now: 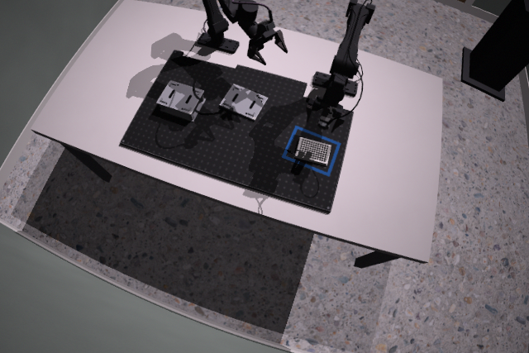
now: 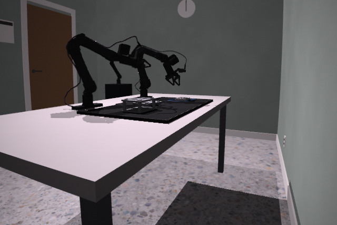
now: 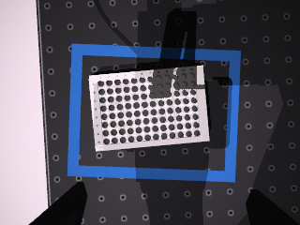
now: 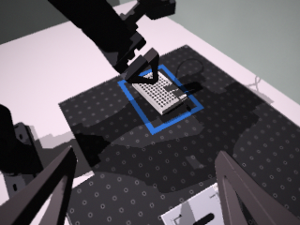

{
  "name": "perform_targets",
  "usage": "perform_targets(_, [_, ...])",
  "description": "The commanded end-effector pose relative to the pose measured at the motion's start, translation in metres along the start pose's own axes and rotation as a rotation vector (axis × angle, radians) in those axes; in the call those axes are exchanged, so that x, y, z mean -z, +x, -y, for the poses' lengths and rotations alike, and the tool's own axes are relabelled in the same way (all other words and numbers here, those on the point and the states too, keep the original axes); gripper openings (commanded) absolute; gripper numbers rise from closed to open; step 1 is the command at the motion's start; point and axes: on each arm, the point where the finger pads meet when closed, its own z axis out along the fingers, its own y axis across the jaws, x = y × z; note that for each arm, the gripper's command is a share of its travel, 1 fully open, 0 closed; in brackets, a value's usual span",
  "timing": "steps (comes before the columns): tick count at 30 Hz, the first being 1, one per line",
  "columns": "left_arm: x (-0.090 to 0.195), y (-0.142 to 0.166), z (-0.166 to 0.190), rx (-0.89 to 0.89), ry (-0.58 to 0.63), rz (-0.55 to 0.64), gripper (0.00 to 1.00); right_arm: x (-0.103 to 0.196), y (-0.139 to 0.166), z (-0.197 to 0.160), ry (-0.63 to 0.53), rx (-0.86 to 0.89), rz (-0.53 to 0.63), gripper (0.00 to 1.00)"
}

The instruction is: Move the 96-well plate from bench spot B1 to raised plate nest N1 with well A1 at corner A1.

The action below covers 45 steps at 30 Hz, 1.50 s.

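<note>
The white 96-well plate [image 1: 313, 150] lies flat inside the blue frame of bench spot B1 on the black perforated board. In the left wrist view the plate [image 3: 149, 109] sits straight below, partly in shadow. My left gripper [image 3: 165, 192] is open and empty, well above the plate [image 2: 185, 98], as the exterior view shows [image 2: 173, 80]. My right gripper [image 1: 268, 48] is open and empty, raised near its base, away from the plate [image 4: 157, 91]. Two raised nests [image 1: 179, 100] [image 1: 243, 102] stand empty on the board; I cannot tell which is N1.
The black board [image 1: 235, 126] covers the middle of the white table. Thin shadows of the arms' cables fall by the nests and near B1. The near nest stands on legs [image 2: 138, 103]. A dark stand [image 1: 495, 54] is on the floor beyond the table.
</note>
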Motion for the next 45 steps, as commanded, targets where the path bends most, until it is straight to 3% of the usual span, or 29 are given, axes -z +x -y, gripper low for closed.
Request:
perform_targets(1, [0.0002, -0.006, 0.002, -0.006, -0.002, 0.019, 1.0, 0.0098, -0.0132, -0.0102, -0.039, 0.015, 0.056, 1.0])
perform_targets(42, [0.0016, -0.0068, 0.0001, -0.004, -0.005, 0.025, 1.0, 0.0076, -0.0124, -0.0077, -0.032, 0.014, 0.045, 1.0])
perform_targets(45, [0.0008, -0.0075, 0.0038, -0.062, 0.018, 0.015, 1.0, 0.0076, -0.0124, -0.0077, -0.032, 0.014, 0.045, 1.0])
